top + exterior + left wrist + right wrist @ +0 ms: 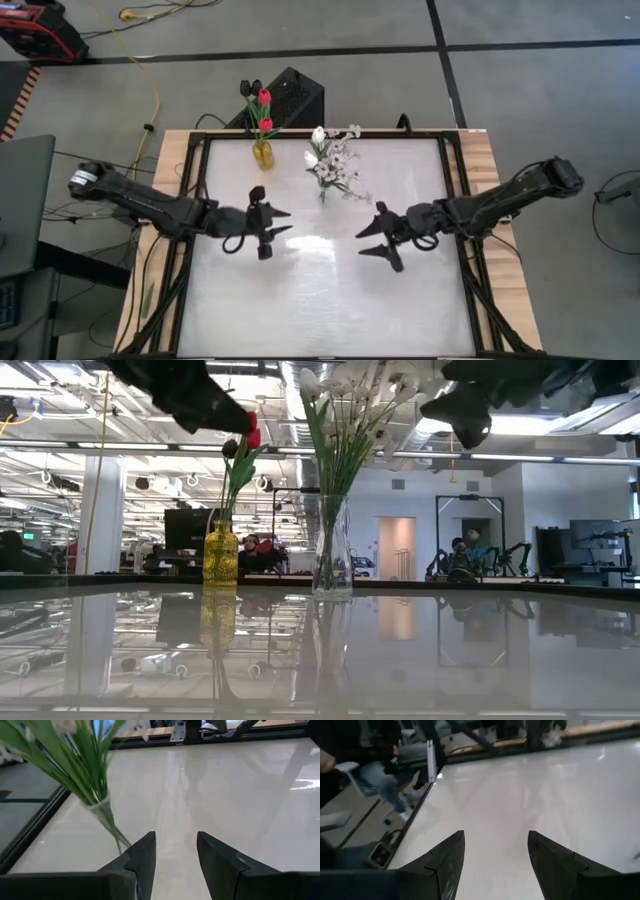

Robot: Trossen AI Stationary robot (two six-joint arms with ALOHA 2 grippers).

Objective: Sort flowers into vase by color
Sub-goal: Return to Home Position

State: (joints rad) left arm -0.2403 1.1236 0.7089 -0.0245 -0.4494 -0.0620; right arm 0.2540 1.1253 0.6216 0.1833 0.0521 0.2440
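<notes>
While the glossy white table point(320, 300) mirrors the ceiling lights like wet glass, two vases stand near its far edge, in the upper middle of the high view. The yellow vase point(262, 153) is a small translucent bottle with a narrow neck. It holds thin green stems topped with red flowers point(264, 97) and dark flowers point(248, 88), all with tulip-shaped heads. Just to its right in the frame, and apart from it, the transparent vase point(322, 187) is taller and of clear glass. It holds the white flowers point(335, 152), a loose spray of slim stems, strap-like leaves and tiny blossoms.

Both dark arms reach in from the table's left and right edges, bent at the elbow. They are raised clear of the surface, so the low view shows them only along its top edge. The left gripper point(290, 221) and right gripper point(360, 244) face each other across mid-frame. Each has smooth, matte, wedge-shaped fingers tapering to points, spread apart with nothing between them. A seated person point(385, 775) shows in the upper left of the right wrist view.
</notes>
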